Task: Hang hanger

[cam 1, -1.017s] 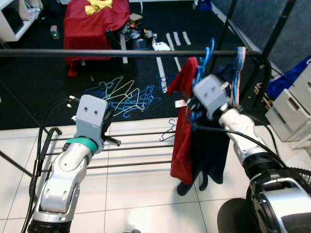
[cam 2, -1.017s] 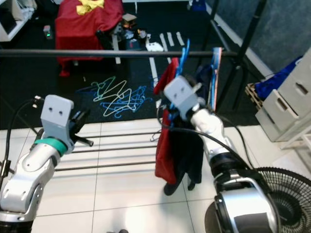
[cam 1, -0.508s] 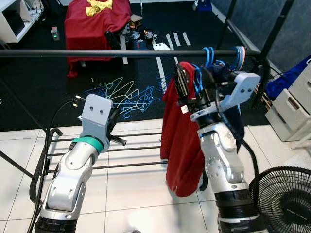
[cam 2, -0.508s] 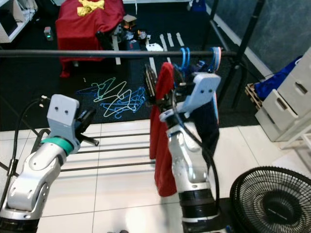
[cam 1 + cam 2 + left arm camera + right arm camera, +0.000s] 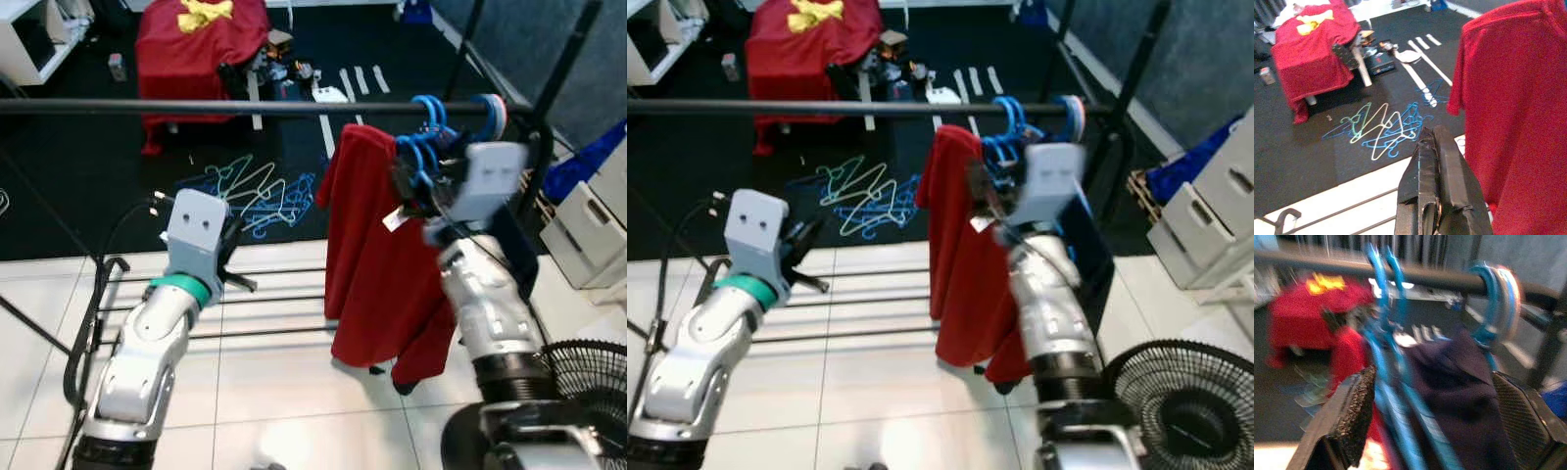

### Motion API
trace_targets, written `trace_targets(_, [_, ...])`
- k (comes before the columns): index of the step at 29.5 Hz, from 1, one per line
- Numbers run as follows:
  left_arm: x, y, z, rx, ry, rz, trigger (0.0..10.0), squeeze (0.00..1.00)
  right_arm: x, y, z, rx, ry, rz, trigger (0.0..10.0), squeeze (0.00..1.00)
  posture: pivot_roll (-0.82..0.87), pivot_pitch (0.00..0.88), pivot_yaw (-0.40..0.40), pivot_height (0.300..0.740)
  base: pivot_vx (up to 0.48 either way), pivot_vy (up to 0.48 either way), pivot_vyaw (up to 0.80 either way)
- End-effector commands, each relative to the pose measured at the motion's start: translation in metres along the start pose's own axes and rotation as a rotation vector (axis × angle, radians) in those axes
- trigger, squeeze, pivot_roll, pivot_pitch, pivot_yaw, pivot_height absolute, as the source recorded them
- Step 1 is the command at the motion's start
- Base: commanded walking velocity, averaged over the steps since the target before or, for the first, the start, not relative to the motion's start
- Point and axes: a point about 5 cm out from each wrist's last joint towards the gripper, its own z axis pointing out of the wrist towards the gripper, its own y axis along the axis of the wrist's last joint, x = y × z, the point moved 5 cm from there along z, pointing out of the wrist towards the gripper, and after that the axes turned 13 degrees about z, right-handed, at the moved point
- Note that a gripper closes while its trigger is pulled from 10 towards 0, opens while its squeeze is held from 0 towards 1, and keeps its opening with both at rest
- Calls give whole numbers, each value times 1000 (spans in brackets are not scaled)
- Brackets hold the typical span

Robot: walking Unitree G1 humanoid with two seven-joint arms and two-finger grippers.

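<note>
Blue plastic hanger (image 5: 423,147) carrying red shirt (image 5: 377,250) hooked over black horizontal rail (image 5: 196,106), just beside another blue hanger with dark navy garment (image 5: 1459,377). Right gripper (image 5: 1435,416) raised just below the rail, fingers spread wide either side of the blue hanger wires, gripping nothing. Left gripper (image 5: 1437,188) held low and apart, fingers pressed together, empty.

Step in hand, as judged: release after hanging. Next move calls for drawing the right gripper down and clear without snagging the hooks.

Right wrist view, though blurred, confirms hooks seated over the rail; head views less clear on this. Left wrist view adds loose coloured hangers (image 5: 1376,129) on the dark floor.
</note>
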Motion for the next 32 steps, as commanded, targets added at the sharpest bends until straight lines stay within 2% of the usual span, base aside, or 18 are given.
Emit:
trace_targets(1, [-1,-3,-1,6,-5,0,10000,0,-1,-3,0,8,-11,-23,10000,0,22,72,105,740,0,0,0])
trace_targets(2, [-1,-3,-1,7,-7,1,10000,0,-11,-4,-1,28,-1,-45,10000,1000,20,77,111,740,0,0,0])
trace_targets(4, [-1,-3,-1,7,-7,1,10000,0,-11,-4,-1,28,-1,-45,10000,1000,20,77,111,740,0,0,0])
trace_targets(5, [-1,-4,-1,8,-9,1,10000,0,-10,-9,-4,60,54,-30,10000,1000,18,78,114,740,0,0,0])
trace_targets(6, [-1,-4,-1,8,-10,1,10000,0,-5,-14,-7,90,110,-22,10000,380,20,79,115,740,0,0,0])
trace_targets(11, [-2,-4,0,8,-11,1,10000,0,-1,-17,-8,110,149,-17,10000,380,20,79,115,740,0,0,0])
trace_targets(12, [-2,-3,0,8,-12,1,10000,0,7,-22,-10,132,201,-21,10000,0,22,81,119,740,0,0,0])
trace_targets(13, [-1,-3,0,8,-14,3,10000,0,17,-26,-9,147,262,-29,10000,0,28,81,120,740,0,0,0])
trace_targets(14, [-1,-3,0,8,-14,3,10000,0,17,-26,-9,147,262,-29,10000,0,28,81,120,740,0,0,0])
trace_targets(15, [-1,-3,0,8,-14,5,10000,0,28,-28,-8,154,316,-55,10000,0,32,81,120,740,0,0,0])
trace_targets(16, [-1,-3,0,8,-14,5,10000,0,28,-28,-8,154,316,-55,10000,0,32,81,120,740,0,0,0])
trace_targets(18, [0,-3,0,8,-12,7,10000,0,42,-33,-4,153,375,-129,10000,0,38,80,119,740,0,0,0])
trace_targets(27, [3,-3,-2,10,-6,13,10000,0,41,-37,2,166,358,-165,10000,0,55,85,119,740,0,0,0])
trace_targets(32, [5,-3,-4,13,-3,18,10000,0,31,-36,7,175,327,-196,10000,0,64,91,122,740,0,0,0])
